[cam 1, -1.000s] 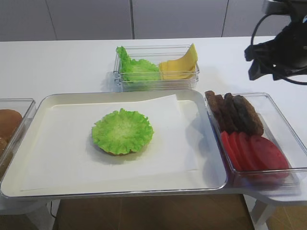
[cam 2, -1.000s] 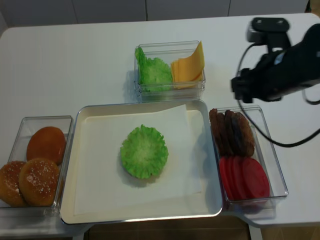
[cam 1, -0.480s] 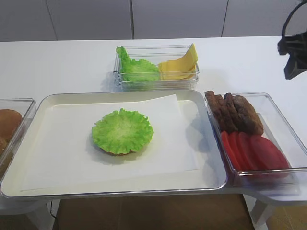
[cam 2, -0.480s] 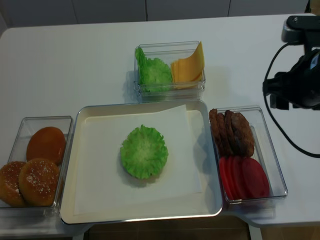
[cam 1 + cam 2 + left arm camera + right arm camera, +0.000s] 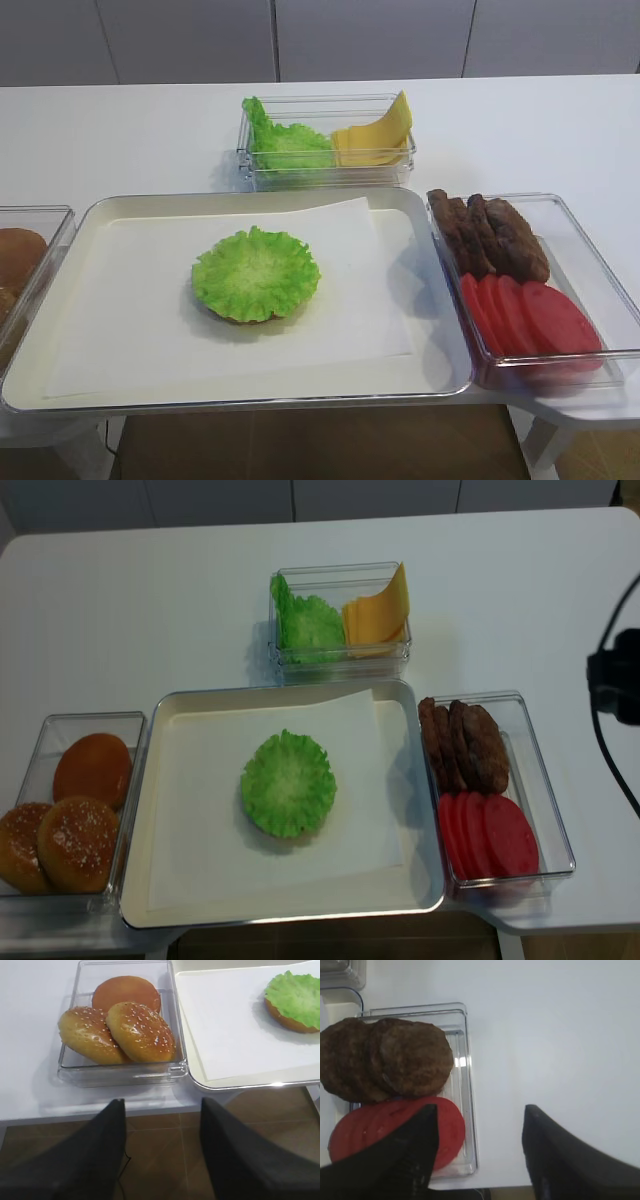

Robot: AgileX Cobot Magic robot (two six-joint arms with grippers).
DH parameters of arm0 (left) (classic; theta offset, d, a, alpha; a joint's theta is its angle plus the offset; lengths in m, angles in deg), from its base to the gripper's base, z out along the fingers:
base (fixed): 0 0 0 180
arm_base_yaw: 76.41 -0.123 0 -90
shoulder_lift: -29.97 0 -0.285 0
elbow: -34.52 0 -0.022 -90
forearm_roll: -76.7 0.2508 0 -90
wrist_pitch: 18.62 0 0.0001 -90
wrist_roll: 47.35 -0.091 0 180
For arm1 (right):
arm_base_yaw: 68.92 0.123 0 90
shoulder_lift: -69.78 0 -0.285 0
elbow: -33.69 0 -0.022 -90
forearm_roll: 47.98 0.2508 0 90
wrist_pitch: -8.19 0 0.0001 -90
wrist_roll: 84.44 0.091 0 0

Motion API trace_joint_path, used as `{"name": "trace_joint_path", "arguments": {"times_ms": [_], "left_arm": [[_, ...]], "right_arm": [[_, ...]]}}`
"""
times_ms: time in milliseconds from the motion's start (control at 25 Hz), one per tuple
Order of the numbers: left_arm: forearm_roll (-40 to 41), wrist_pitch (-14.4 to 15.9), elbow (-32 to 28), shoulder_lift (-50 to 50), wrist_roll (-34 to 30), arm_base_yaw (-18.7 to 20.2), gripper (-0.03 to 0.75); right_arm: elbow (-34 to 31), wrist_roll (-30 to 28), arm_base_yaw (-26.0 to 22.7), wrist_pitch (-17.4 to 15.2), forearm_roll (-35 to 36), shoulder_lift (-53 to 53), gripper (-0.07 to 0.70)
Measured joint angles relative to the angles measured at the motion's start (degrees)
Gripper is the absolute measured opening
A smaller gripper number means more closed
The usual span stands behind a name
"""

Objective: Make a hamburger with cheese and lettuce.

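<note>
Topping the hamburger (image 5: 291, 1016), lettuce (image 5: 256, 273) sits done; cheese (image 5: 372, 140) waits far; both grippers, right gripper (image 5: 477, 1152) and left gripper (image 5: 160, 1152), gape empty.

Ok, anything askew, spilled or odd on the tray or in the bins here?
Nothing stands out. The lettuce lies flat on the hamburger on the tray; cheese, patties, tomato slices and buns sit tidily in their bins.
</note>
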Motion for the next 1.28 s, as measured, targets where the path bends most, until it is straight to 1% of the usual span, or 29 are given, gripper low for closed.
{"name": "trace_joint_path", "arguments": {"times_ms": [320, 480, 760, 840, 1040, 1280], "left_arm": [[0.00, 0.00, 0.00, 0.00, 0.00, 0.00, 0.361], [0.00, 0.00, 0.00, 0.00, 0.00, 0.00, 0.361], [0.00, 0.00, 0.00, 0.00, 0.00, 0.00, 0.361], [0.00, 0.00, 0.00, 0.00, 0.00, 0.00, 0.361], [0.00, 0.00, 0.00, 0.00, 0.00, 0.00, 0.361], [0.00, 0.00, 0.00, 0.00, 0.00, 0.00, 0.361]], "right_arm": [[-13.11, 0.74, 0.00, -1.45, 0.00, 16.13, 0.406], [-17.13, 1.03, 0.00, -3.22, 0.00, 23.95, 0.406], [-18.23, 1.26, 0.00, -9.71, 0.65, 36.66, 0.406], [-18.23, 1.26, 0.00, -11.14, 0.62, 40.10, 0.406], [-18.23, 1.28, 0.00, -12.17, 0.78, 48.22, 0.406], [-18.23, -2.28, 0.00, -12.64, 1.28, 55.26, 0.406]]}}
